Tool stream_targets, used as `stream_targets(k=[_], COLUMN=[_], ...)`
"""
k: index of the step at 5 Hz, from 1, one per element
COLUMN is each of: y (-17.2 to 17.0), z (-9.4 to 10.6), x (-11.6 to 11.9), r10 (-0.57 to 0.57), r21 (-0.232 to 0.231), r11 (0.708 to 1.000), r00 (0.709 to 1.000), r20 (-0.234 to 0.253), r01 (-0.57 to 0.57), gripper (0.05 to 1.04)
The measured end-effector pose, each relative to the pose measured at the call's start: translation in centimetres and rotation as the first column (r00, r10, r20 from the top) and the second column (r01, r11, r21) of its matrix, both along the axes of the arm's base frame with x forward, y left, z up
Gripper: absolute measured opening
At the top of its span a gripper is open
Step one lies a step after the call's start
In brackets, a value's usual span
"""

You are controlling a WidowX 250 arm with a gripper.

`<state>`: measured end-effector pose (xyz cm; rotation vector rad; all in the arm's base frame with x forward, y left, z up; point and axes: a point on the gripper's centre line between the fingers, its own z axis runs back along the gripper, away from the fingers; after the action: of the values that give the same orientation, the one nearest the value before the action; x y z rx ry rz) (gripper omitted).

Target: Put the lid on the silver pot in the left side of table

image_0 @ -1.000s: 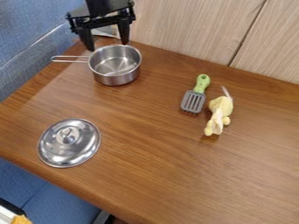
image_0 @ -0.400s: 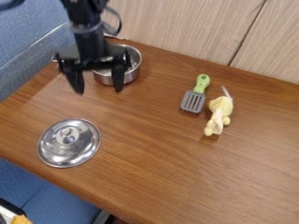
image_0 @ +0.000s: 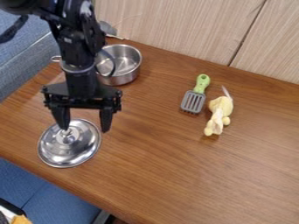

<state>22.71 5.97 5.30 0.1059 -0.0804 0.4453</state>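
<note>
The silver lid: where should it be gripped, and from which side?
Best grip is probably the small raised knob at the centre of the lid, coming from above with a finger on either side. The lid lies knob-up on the table, and its low, sloping dome offers little else to pinch.

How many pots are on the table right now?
1: the silver pot near the table's back left corner, partly behind the robot arm. The arm could hide something small behind it.

My jointed black arm (image_0: 81,43), flecked with pale spots, sports a looping cable (image_0: 113,63), a greyish wrist band (image_0: 78,69) and a black, two-fingered gripper (image_0: 85,129).
</note>
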Motion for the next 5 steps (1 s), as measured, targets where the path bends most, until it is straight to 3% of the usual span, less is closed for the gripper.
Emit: stream_targets(k=[3,4,5], y=[1.0,2.1,2.4], z=[-0.1,-0.5,-1.5], x=[-1.0,-0.9,-0.8], r10=[0.037,0.053,0.038], r21=[0.010,-0.051,-0.041], r11=[0.999,0.997,0.998], r00=[0.999,0.998,0.999], r20=[-0.038,0.017,0.026], r01=[-0.037,-0.052,-0.037], gripper=[0.999,0.999,0.999])
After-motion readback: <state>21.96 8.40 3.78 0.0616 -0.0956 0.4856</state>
